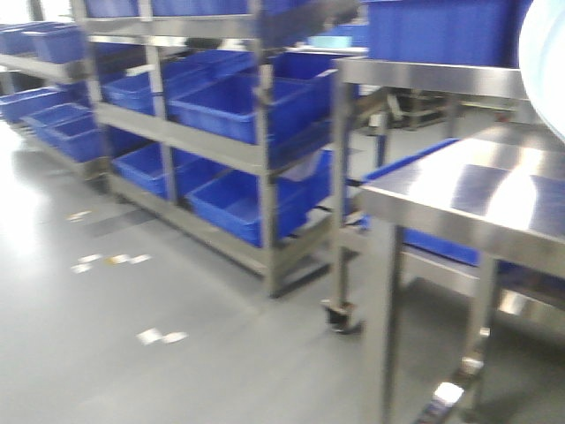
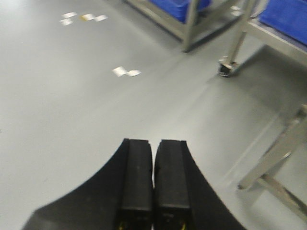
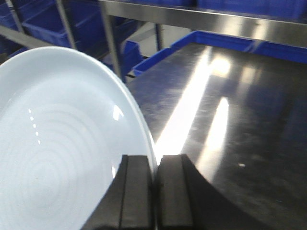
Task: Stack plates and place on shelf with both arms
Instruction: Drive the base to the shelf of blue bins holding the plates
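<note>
A pale bluish-white plate (image 3: 57, 143) fills the left of the right wrist view, held up and tilted. My right gripper (image 3: 157, 158) is shut on its rim, one finger on each face. Whether a second plate lies against it I cannot tell. In the front view only the plate's edge (image 1: 545, 62) shows, at the top right above the steel shelf (image 1: 477, 190). The same shelf surface (image 3: 240, 120) lies dark and glossy beyond the plate. My left gripper (image 2: 154, 142) is shut on nothing and hangs over the grey floor (image 2: 72, 110).
A steel rack (image 1: 265, 159) full of blue bins (image 1: 229, 106) stands left of the shelf. Blue bins (image 3: 225, 40) line the shelf's far edge under an upper steel tier (image 1: 441, 79). A caster wheel (image 2: 224, 69) and shelf legs (image 2: 273, 158) stand on the floor.
</note>
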